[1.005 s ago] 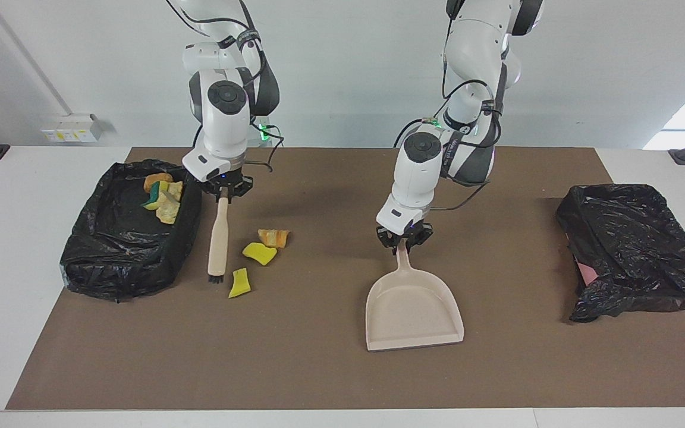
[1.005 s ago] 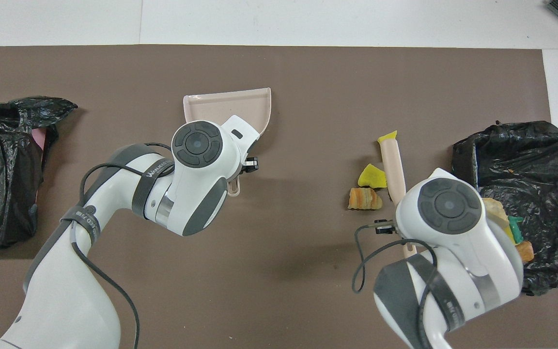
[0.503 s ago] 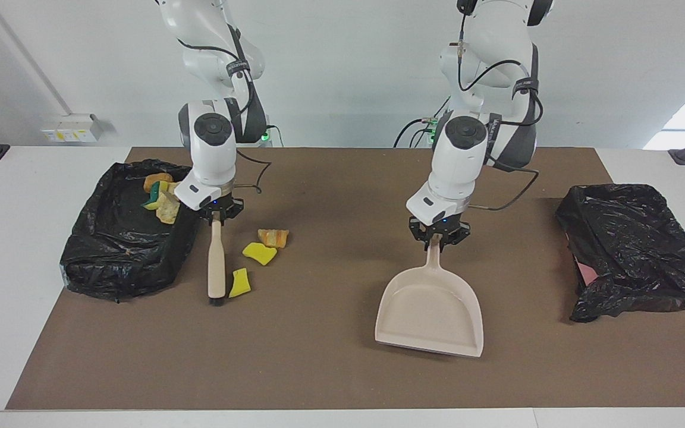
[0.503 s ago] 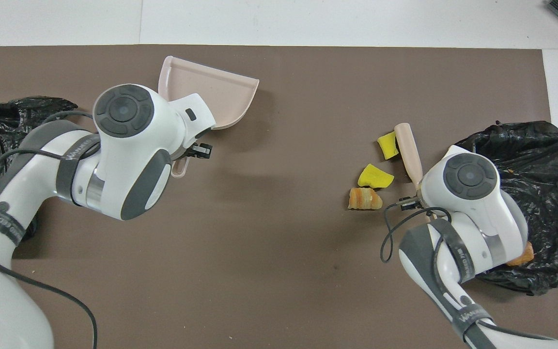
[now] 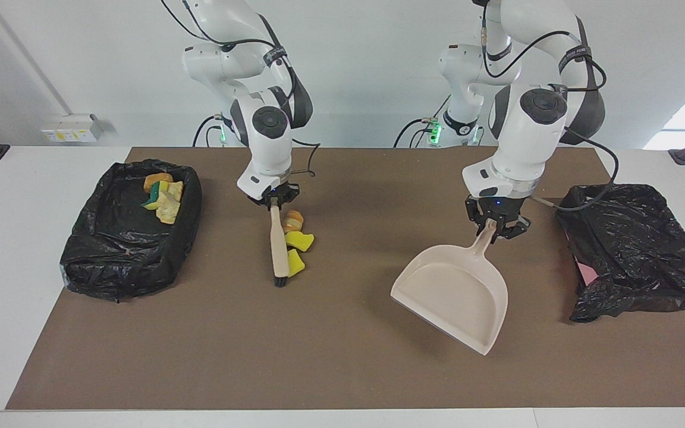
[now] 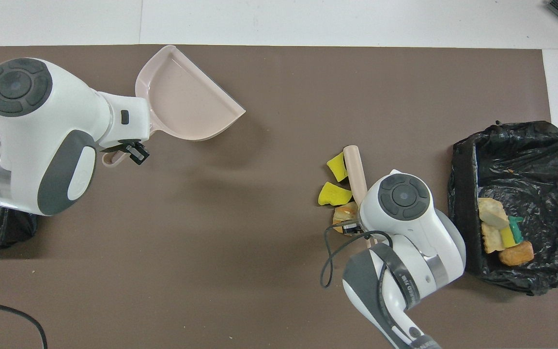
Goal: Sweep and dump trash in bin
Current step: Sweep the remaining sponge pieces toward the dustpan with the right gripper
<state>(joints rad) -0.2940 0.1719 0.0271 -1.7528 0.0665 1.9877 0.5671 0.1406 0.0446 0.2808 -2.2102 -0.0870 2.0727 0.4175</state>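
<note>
My right gripper is shut on the handle of the beige brush, whose bristles rest on the brown mat. Three pieces of trash lie bunched against the brush on the side toward the left arm: a striped croissant and two yellow sponge scraps. My left gripper is shut on the handle of the beige dustpan. The pan is tilted, its open lip turned toward the trash. The black-lined bin at the right arm's end holds several more pieces.
A crumpled black bag over something pink lies at the left arm's end of the table, close beside the left gripper. Bare brown mat stretches between the brush and the dustpan.
The right gripper swept the brush toward the left arm's end, pushing the three pieces into a tight bunch. The left gripper carried the dustpan toward the black bag and turned it.
</note>
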